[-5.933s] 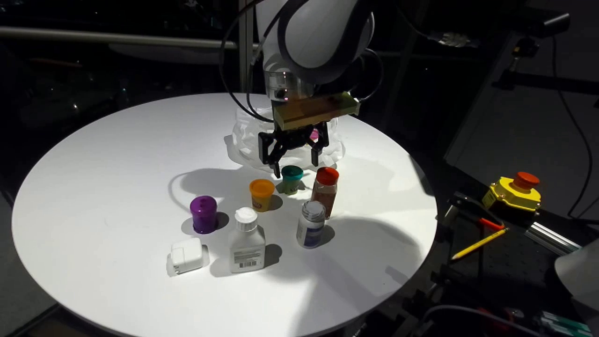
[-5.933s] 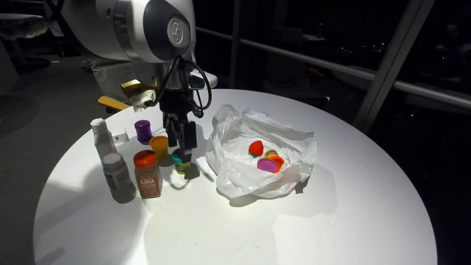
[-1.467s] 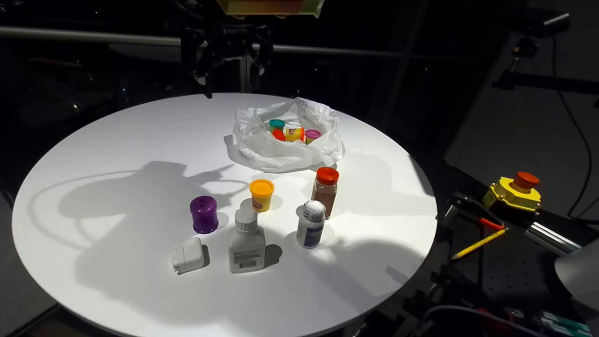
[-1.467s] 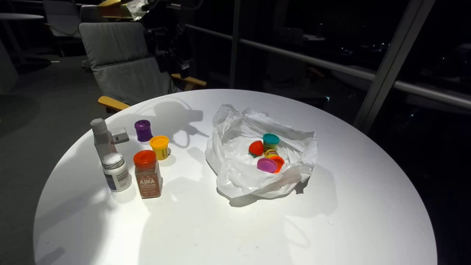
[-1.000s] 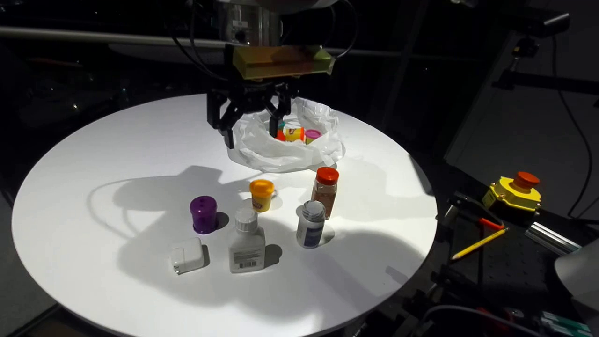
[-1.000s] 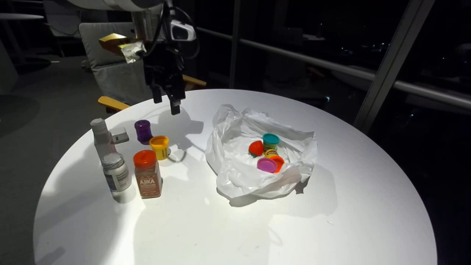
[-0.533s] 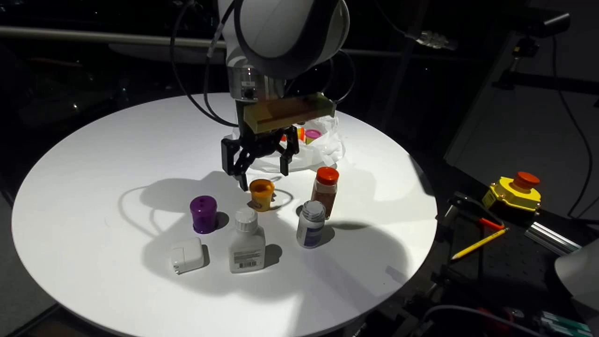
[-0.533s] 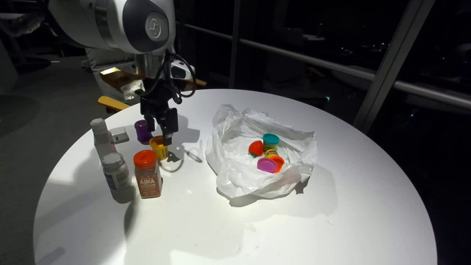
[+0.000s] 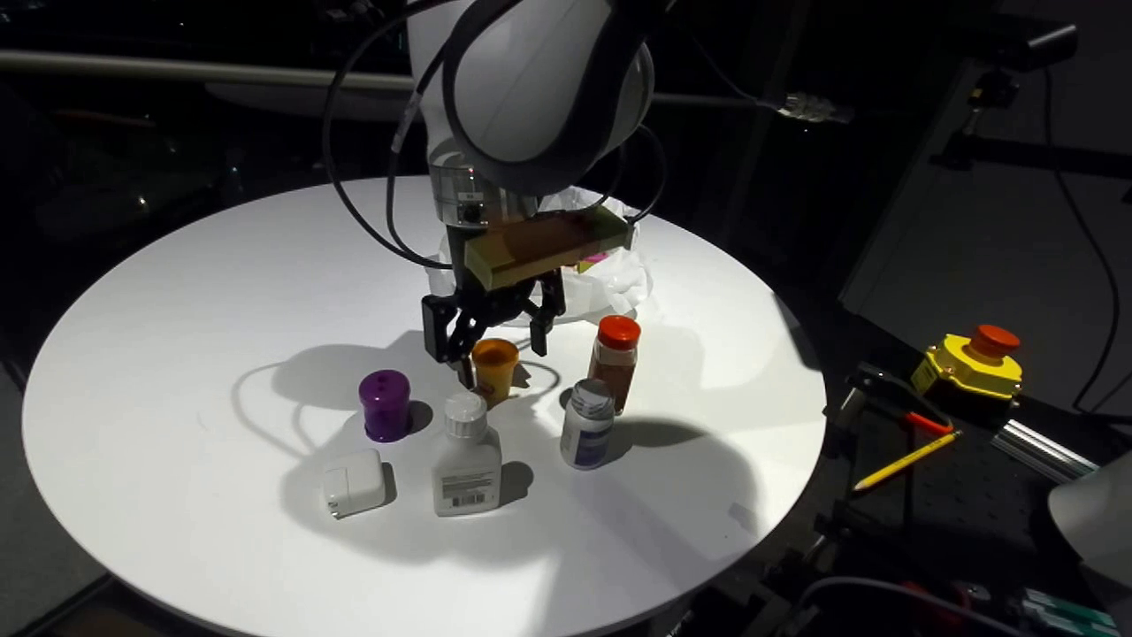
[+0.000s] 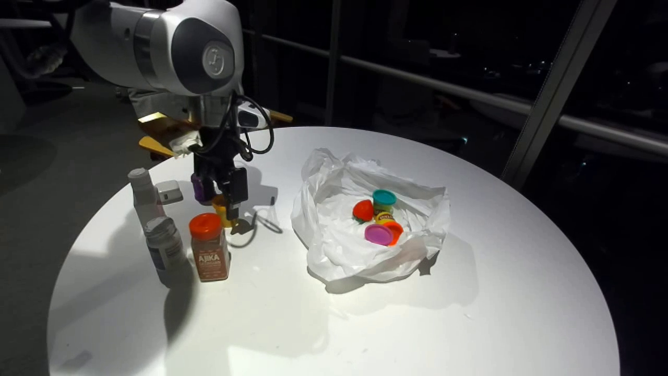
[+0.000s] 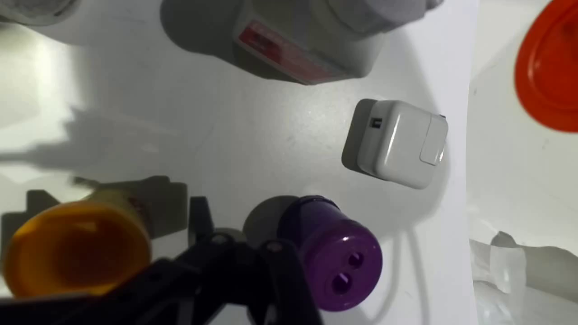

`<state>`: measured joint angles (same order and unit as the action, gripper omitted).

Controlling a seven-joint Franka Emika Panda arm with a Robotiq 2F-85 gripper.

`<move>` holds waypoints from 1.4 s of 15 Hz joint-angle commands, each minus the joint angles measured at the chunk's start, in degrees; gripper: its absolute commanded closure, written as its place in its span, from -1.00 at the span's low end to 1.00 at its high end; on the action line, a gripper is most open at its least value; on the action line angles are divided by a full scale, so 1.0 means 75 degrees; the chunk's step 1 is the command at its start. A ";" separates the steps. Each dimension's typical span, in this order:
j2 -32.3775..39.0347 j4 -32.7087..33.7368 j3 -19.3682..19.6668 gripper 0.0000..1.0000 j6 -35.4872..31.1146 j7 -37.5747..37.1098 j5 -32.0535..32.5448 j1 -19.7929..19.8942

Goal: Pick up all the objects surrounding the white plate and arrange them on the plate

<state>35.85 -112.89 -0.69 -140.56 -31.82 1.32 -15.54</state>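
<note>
Dark room, slanted window frame (image 10: 555, 96) at the back; round white tabletop (image 9: 221, 283), unevenly lit. Tool (image 9: 502, 364) stands low over the orange Play-Doh tub (image 9: 496, 370), which is upright on the tabletop. Fingers (image 9: 540, 336) spread apart, one to each side of the tub as seen in an exterior view; tool released, grasping nothing. Contact between either finger and tub: cannot tell. Near the tub, all upright: two-holed purple pencil sharpener (image 9: 386, 407), white bottle (image 9: 467, 464) with a barcode label (image 9: 469, 497), smaller white pill bottle (image 9: 586, 435), and Ajika spice jar (image 10: 210, 255) with red lid. Pill bottle just beside jar. White USB power adapter (image 11: 404, 144) lies near sharpener and white bottle; its port shows in the wrist view. Crumpled white plastic bag (image 10: 339, 255) sits on the tabletop in both exterior views, apart from this group. Contents, per an exterior view: red strawberry (image 10: 363, 210), teal-lidded tub (image 10: 384, 198), purple-lidded tub (image 10: 379, 235), and a yellow tub (image 10: 385, 217) with red-orange lid, this last on its side. Off the tabletop, in an exterior view: red emergency-stop button (image 9: 994, 341) on a yellow housing (image 9: 973, 373), and yellow pencil (image 9: 908, 461).
</note>
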 commanded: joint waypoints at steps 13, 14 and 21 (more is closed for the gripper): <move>-0.1853 -0.0811 0.1381 0.44 -0.0421 -0.0538 0.1802 -0.0573; -0.2044 -0.0786 0.1531 0.44 -0.0419 -0.0575 0.2132 -0.0473; -0.1543 -0.0151 0.1584 0.44 -0.0612 0.0270 0.2677 0.0750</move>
<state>21.02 -116.00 12.35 -143.55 -32.50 21.25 -12.97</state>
